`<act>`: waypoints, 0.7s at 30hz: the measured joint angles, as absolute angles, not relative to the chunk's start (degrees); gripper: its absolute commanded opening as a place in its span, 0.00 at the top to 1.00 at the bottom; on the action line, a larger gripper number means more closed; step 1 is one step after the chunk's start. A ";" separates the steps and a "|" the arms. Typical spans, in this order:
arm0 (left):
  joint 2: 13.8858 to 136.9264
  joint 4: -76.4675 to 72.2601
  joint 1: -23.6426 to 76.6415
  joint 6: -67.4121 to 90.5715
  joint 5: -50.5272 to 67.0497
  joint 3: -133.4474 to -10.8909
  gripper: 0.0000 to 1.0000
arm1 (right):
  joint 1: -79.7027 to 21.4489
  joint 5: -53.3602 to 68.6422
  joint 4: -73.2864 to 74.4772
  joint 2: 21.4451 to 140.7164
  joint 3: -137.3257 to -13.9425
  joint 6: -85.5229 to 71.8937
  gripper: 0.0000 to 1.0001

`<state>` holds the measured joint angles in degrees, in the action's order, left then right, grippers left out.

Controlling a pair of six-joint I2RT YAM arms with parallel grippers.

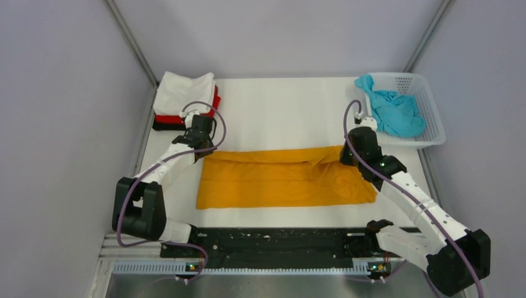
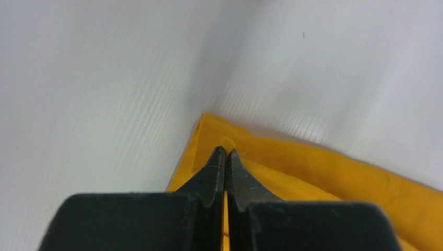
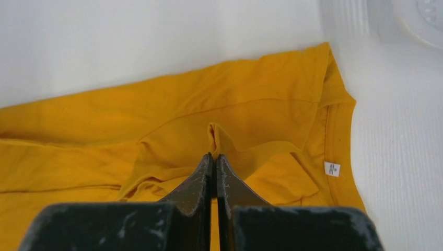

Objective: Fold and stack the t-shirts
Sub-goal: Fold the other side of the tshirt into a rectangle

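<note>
Top view, orange-yellow t-shirt [image 1: 285, 177]: is lying across the middle of the white counter [image 1: 279, 105], folded into a long band, its right end rumpled.
Top view, left pincer [image 1: 203, 149]: is sitting at the band's far left corner.
Top view, right pincer [image 1: 348, 155]: is sitting on the far edge near the band's right end.
Top view, stack: a folded white t-shirt [image 1: 183, 90] is resting on a red t-shirt [image 1: 215, 102], with a black t-shirt [image 1: 162, 126] showing only as an edge beneath, at the far left corner of the counter.
Top view, teal t-shirt [image 1: 394, 112]: is lying crumpled in the white perforated basket [image 1: 436, 121] at the far right.
Left wrist view, left pincer [image 2: 225, 151]: the fingers are pressing together on a small nub of the orange-yellow t-shirt [image 2: 313, 167] at its corner, the counter [image 2: 104, 104] lying beyond.
Right wrist view, right pincer [image 3: 213, 157]: the fingers are closing tight on a raised ridge of the orange-yellow t-shirt [image 3: 235, 99].
Right wrist view, collar [image 3: 339, 136]: is curving at the right, carrying a white size label [image 3: 331, 168].
</note>
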<state>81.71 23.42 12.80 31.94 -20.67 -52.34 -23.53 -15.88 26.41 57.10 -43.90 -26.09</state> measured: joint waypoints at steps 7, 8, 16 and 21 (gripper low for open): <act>80.38 23.16 12.86 33.39 -20.82 -49.19 0.88 | -23.53 -13.50 27.66 54.87 -39.88 -26.28 0.97; 80.38 23.20 12.86 33.76 -21.02 -48.80 0.83 | -23.53 -13.15 27.81 54.85 -39.07 -26.57 0.95; 74.17 29.36 12.97 39.11 -26.83 -45.98 0.24 | -26.76 -10.83 39.22 50.98 -34.04 -36.97 0.24; 63.55 33.82 12.95 41.67 -29.23 -45.36 0.08 | -29.52 -10.02 44.23 43.40 -34.17 -43.00 0.01</act>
<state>63.55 33.82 12.95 41.67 -29.23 -45.36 -29.52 -10.02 44.23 43.40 -34.17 -43.00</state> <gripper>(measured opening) 0.850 0.965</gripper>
